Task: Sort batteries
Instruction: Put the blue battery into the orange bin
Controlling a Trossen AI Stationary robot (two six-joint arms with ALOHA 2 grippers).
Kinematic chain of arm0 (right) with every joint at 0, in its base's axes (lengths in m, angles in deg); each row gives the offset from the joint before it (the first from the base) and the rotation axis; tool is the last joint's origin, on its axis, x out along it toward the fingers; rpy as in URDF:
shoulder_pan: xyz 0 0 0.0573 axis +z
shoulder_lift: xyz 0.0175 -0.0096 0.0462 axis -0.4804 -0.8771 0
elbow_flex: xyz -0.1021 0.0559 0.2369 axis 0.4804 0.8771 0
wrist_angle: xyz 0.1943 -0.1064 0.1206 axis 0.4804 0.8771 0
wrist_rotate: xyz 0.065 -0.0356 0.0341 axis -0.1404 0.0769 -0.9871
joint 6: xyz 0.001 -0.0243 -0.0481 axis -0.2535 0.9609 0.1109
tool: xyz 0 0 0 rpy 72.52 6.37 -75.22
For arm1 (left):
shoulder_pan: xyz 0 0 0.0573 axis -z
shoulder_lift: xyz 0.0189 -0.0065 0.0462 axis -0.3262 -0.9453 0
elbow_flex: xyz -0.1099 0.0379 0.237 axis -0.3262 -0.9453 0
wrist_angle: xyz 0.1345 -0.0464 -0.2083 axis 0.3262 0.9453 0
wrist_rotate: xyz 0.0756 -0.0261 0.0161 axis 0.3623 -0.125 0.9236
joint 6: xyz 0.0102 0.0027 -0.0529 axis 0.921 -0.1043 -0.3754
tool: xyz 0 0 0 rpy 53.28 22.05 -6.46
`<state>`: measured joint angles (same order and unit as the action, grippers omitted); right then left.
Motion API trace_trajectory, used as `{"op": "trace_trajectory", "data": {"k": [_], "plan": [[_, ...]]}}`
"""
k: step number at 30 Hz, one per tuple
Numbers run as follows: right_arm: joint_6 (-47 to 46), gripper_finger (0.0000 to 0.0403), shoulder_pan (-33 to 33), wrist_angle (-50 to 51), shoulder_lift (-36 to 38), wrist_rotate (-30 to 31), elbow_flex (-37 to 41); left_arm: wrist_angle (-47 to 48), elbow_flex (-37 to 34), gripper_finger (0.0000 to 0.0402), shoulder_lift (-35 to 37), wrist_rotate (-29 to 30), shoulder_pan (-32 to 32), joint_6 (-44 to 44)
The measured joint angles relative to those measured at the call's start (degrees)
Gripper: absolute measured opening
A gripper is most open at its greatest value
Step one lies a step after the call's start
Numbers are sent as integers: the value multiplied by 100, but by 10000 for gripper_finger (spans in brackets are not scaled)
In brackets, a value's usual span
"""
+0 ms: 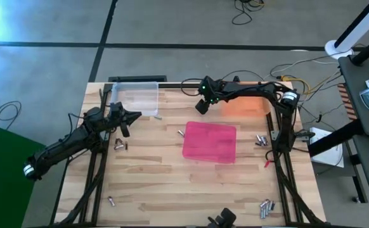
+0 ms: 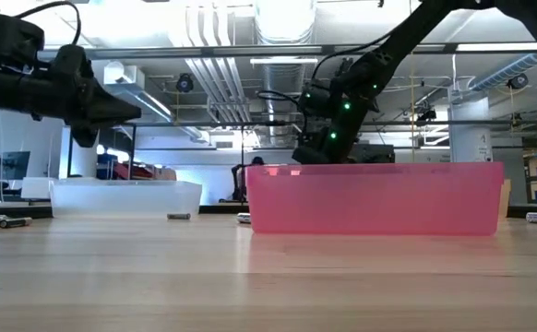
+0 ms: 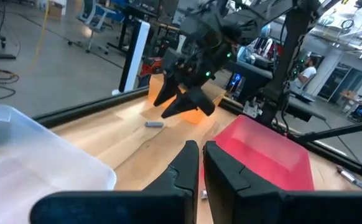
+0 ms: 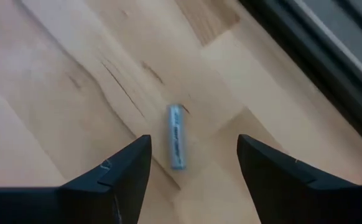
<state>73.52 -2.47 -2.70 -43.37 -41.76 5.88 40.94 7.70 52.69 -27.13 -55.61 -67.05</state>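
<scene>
Three trays [image 1: 210, 142], scattered batteries [image 1: 265, 207].

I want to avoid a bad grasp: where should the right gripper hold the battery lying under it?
Grip the battery at mid-length, from straight above. It lies flat on the table, and the right gripper has its open fingers either side of its long axis, so closing pinches the round sides.

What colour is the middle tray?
Pink, translucent: the tray shows best in the high view.
</scene>
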Motion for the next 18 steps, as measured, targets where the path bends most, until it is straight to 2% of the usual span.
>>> {"op": "trace_trajectory", "data": {"k": [11,18], "plan": [[176,228,-59,1737,-744,-29,-1420,-245,0,5,-15,2,0,-21],[225,231,-48,1836,-1244,-55,-1739,-261,0,5,-20,-2,36,-43]]}}
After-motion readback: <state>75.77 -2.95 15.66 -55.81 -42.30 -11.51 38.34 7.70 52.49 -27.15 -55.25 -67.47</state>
